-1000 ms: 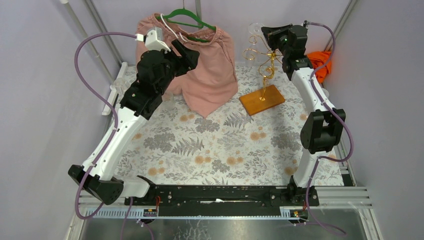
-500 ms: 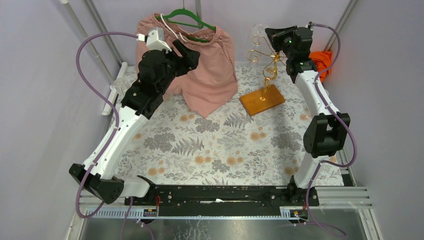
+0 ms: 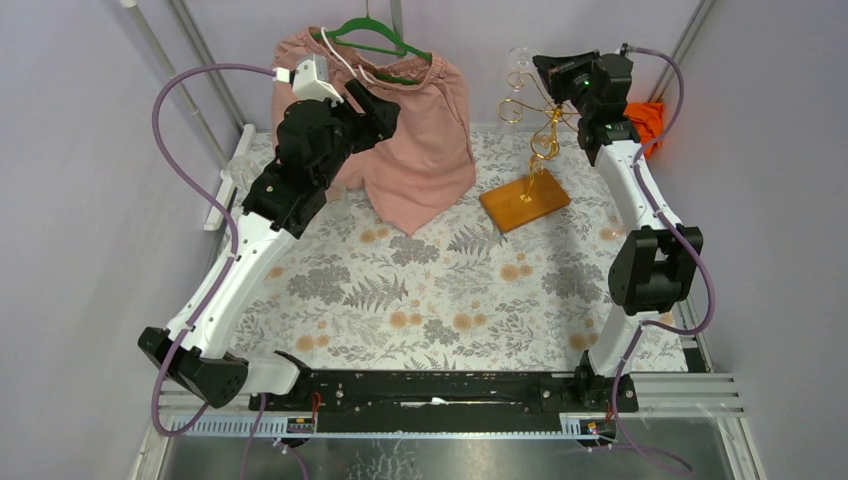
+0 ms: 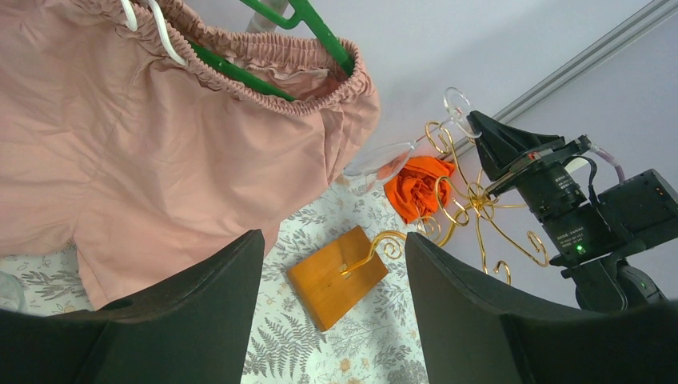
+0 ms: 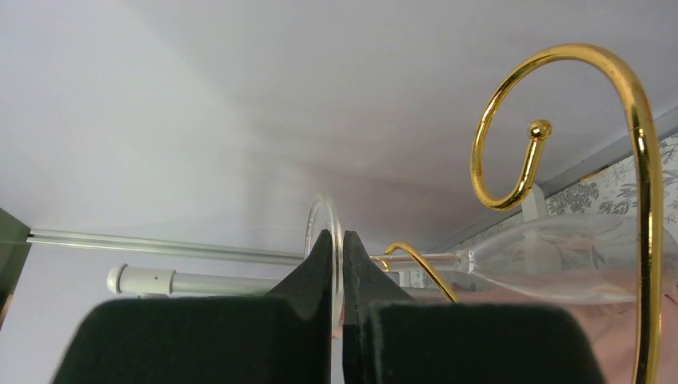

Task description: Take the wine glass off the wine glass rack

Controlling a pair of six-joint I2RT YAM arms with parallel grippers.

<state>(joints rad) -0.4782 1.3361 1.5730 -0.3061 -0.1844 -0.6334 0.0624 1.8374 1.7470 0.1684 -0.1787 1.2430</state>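
Right tool (image 5: 337, 244) — wine glass (image 5: 552, 258) foot half-hidden

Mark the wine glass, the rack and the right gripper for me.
wine glass (image 4: 376, 162), left wrist view, on the bowl.
wine glass rack (image 3: 523, 200), top external view, on the wooden base.
right gripper (image 5: 337, 240), right wrist view, between the fingertips pinching the glass's foot.

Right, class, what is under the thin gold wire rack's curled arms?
Its flat orange-brown wooden base, lying on the fern-patterned tablecloth. The cloth directly beneath the base is covered.
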